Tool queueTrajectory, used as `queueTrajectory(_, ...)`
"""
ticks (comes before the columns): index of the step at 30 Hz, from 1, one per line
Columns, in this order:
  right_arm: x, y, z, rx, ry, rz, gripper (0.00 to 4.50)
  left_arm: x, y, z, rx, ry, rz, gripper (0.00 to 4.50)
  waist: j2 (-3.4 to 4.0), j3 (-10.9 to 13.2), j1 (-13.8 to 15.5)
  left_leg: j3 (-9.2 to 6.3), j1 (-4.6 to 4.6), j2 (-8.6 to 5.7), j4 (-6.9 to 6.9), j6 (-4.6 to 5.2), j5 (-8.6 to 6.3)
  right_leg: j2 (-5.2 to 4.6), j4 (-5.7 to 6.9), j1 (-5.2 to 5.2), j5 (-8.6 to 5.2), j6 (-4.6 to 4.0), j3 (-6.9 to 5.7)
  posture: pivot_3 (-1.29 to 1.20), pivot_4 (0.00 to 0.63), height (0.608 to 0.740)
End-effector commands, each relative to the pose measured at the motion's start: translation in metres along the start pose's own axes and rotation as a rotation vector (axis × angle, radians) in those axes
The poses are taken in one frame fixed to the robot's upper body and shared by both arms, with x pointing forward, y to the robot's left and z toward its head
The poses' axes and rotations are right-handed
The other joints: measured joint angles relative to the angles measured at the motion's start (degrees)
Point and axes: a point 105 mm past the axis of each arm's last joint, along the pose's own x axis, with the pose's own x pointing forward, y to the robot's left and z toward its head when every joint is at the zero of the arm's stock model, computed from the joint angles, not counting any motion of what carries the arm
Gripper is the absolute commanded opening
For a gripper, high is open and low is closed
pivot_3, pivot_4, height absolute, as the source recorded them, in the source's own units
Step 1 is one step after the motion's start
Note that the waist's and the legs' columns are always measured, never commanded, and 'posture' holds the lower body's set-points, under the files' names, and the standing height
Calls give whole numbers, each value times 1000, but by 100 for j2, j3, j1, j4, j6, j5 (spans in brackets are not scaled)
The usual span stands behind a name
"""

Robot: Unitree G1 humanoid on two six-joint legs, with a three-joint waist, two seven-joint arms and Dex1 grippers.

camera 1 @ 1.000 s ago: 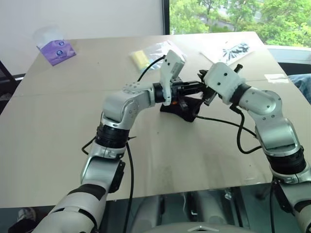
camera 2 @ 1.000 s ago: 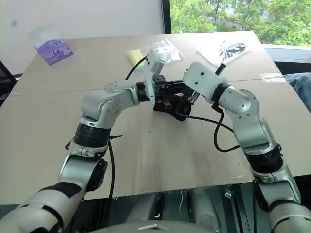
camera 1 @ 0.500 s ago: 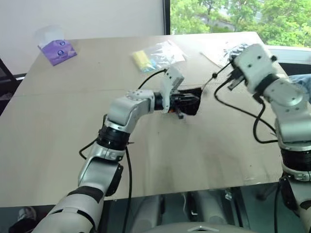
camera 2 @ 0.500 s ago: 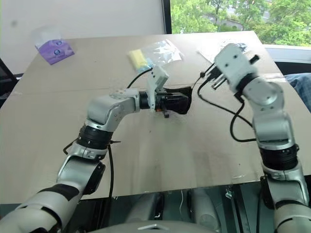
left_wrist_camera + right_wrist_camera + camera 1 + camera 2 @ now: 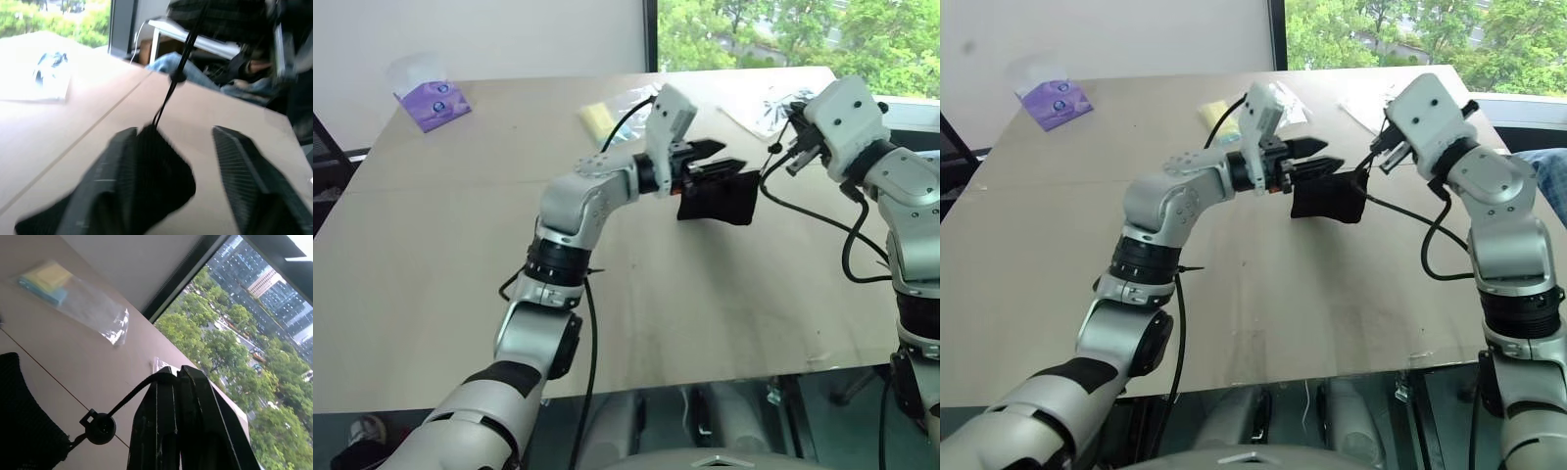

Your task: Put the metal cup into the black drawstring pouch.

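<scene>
The black drawstring pouch hangs from its thin cord, which runs up to my right gripper. That gripper is shut on the cord, just past the round cord lock. My left gripper points level toward the right, just above the pouch's top edge, and its jaws stand open. In the left wrist view the pouch lies against one finger with a gap to the other. The metal cup is hidden. I cannot tell whether the pouch's bottom touches the table.
At the far side of the table lie a clear bag with a purple packet, a clear bag with a yellow item and a clear bag with a black-and-white item. A person's jeans show past the table's right edge.
My left gripper has let go of the pouch and opened. My right gripper has moved right with the cord, and the pouch now hangs from it further right.
</scene>
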Motion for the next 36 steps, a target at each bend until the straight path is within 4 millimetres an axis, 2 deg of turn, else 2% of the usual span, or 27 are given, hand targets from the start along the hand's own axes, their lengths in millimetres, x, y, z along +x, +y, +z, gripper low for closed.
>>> queueTrajectory(1,-6,4,28,-40,-89,25,0,16,-6,7,21,-22,-23,2643,0,0,4,0,1,0,1,0,0,0,4,0,0,0,0,0,150,740)
queueTrajectory(5,-6,13,38,-35,-118,58,0,38,-8,5,31,-12,-20,2643,0,0,-1,2,2,0,5,0,0,2,9,0,0,0,1,0,150,740)
queueTrajectory(10,-7,16,44,-33,-129,72,0,51,-12,8,34,-35,-41,2643,0,0,-4,2,2,0,6,0,0,1,10,-1,0,0,2,0,150,740)
queueTrajectory(11,-8,17,45,-34,-129,73,0,52,-14,7,30,-31,-57,2111,0,0,-5,2,2,0,5,0,0,1,10,-1,0,0,2,0,150,740)
queueTrajectory(12,-8,16,45,-34,-130,71,0,53,-16,5,34,-22,-72,1830,0,0,-5,2,2,0,6,0,0,2,10,-1,0,0,2,0,150,740)
queueTrajectory(15,-9,13,46,-33,-126,55,0,53,-16,-5,26,9,-80,322,0,0,-6,2,2,0,5,0,0,2,10,-1,0,0,2,0,150,740)
queueTrajectory(16,-9,10,46,-33,-124,45,0,52,-15,-11,25,29,-76,188,0,0,-6,2,2,0,5,0,0,2,10,-1,0,0,2,0,150,740)
queueTrajectory(19,-10,-5,43,-10,-113,-21,0,48,-10,-28,15,80,-60,201,0,0,-5,2,4,0,5,0,0,2,10,-1,0,0,3,0,150,740)
queueTrajectory(21,-14,-38,28,34,-63,-158,0,41,-4,-45,13,136,-32,201,0,0,3,2,4,0,5,0,0,1,11,-1,0,0,3,0,150,740)
queueTrajectory(23,-25,-78,-1,89,22,-332,0,30,1,-62,-1,191,-6,201,0,0,6,2,3,0,6,0,0,1,11,-1,0,0,4,0,150,740)
queueTrajectory(24,-31,-92,-14,99,59,-391,0,26,3,-68,-15,210,0,201,0,0,17,3,4,-1,5,0,0,0,11,-1,0,0,5,0,150,740)
queueTrajectory(25,-36,-103,-26,113,90,-441,0,20,4,-74,-26,229,5,201,0,0,63,5,4,-1,5,0,0,-1,11,0,0,0,7,0,150,740)
queueTrajectory(26,-43,-112,-47,100,160,-470,0,12,7,-83,-29,263,22,201,0,0,68,8,4,-1,4,0,0,0,11,-2,0,0,9,0,150,740)
queueTrajectory(27,-48,-115,-63,98,208,-484,0,4,11,-91,-31,291,41,201,0,0,75,7,4,-1,4,0,0,0,11,-2,0,0,9,0,150,740)
queueTrajectory(29,-54,-116,-85,106,267,-496,0,-7,16,-101,-33,330,74,201,0,0,90,10,5,0,0,0,0,1,11,-2,-1,0,11,0,150,740)
queueTrajectory(32,-56,-97,-112,144,326,-458,0,-26,26,-116,-16,389,133,201,5,-1,68,20,9,1,-1,0,0,2,15,-3,-1,0,21,0,150,740)
queueTrajectory(34,-54,-81,-122,149,348,-406,0,-32,27,-119,-11,393,145,201,5,-1,33,35,17,4,-3,2,-1,7,19,-3,-1,0,36,0,150,740)
queueTrajectory(36,-46,-53,-119,209,316,-300,0,-34,22,-113,-8,354,137,201,5,-2,22,34,17,6,-2,2,-1,7,22,-3,0,0,35,0,150,740)
